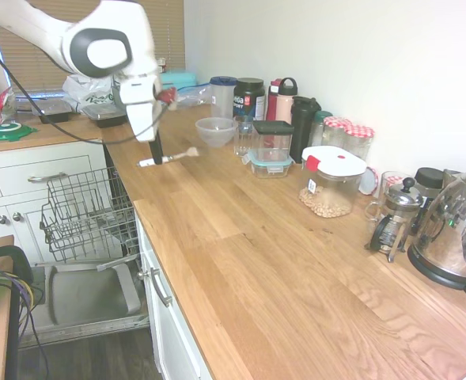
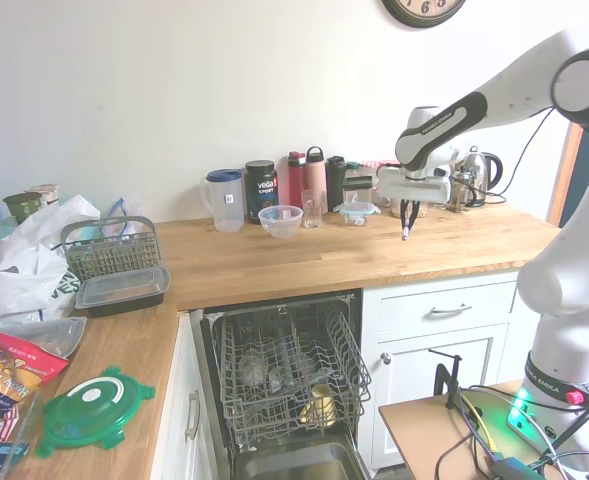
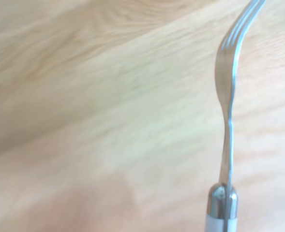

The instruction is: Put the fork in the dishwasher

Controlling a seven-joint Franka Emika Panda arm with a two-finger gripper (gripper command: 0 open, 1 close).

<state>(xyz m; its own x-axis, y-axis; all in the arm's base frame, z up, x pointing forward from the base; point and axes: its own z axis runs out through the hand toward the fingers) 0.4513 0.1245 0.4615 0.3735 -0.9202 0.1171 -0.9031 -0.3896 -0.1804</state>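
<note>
Kitchen worktop [image 1: 240, 237] of pale wood ran along a white wall, with the dishwasher [image 2: 284, 375] open below it and its wire rack pulled out. Above the wood, the gripper [image 1: 157, 152] pinched the fork [image 1: 173, 156] by its white handle, the fork lying roughly level in the first outside view and lifted well clear of the surface; the wrist view showed the tines against bare wood.

The next move probably called for carrying the fork out past the counter edge, then lowering it slowly over the rack so the tines would not catch the wires, and letting go only once it sat low.

Near the wall, a clear bowl [image 1: 216, 131] looked empty, while a lidded tub [image 1: 332, 182] held something like nuts. A yellowish cup [image 2: 319, 405] sat in the rack.
</note>
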